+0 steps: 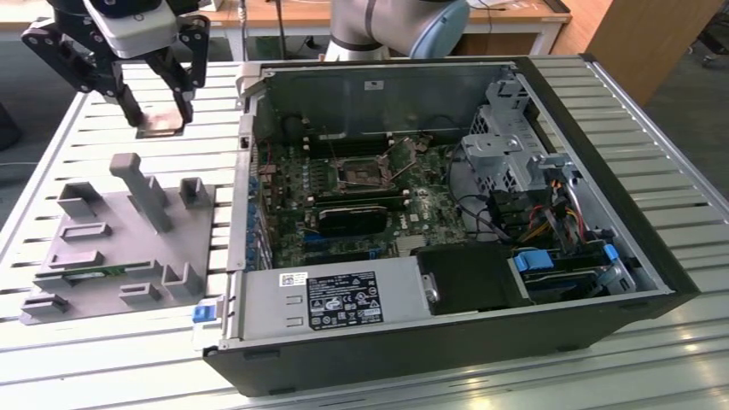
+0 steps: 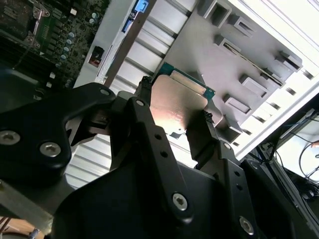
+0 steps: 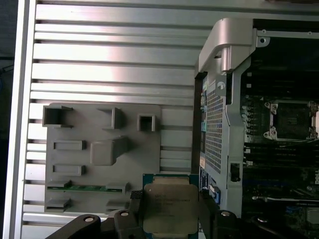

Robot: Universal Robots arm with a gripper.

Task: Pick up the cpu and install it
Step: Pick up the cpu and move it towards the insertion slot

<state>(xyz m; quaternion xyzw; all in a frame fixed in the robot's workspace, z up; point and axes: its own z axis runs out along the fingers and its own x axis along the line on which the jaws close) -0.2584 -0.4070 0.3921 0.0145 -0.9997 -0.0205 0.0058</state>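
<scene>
Table: a bench of pale metal slats [image 1: 68, 359] carries everything.
Holder: a grey plate [image 1: 171, 248] with raised blocks and slots lies flat on the slats at the exterior view's left, just beside the computer case; it also shows in the first wrist view [image 3: 75, 129].
Memory stick: a narrow green strip [image 1: 97, 272] sits in a slot near one edge of the holder, also seen in the first wrist view [image 3: 79, 187].
Gripper: the black gripper [image 1: 157, 115] hangs over the slats beyond the holder's far end, near the case's far left corner in the exterior view. Its two fingers [image 2: 149, 124] are clamped on opposite edges of the cpu.
Cpu: the flat silver-topped square [image 1: 160, 126] is held level between the fingertips, off the holder. Both wrist views show its metal top and thin green rim [image 2: 179, 104] [image 3: 169, 209].
Computer case: a black tower [image 1: 456, 359] lies on its side, its open side facing up.
Circuit board: a green board [image 1: 307, 231] covers the case floor.
Socket: a square metal-framed seat [image 1: 367, 173] with a dark centre sits mid-board, well apart from the cpu; the first wrist view shows it too [image 3: 291, 117].
Power supply: a grey labelled box [image 1: 330, 299] fills the near edge of the case.
Drive bay: a silver cage [image 1: 507, 141] and coloured cables [image 1: 564, 201] sit at the exterior view's right.
</scene>
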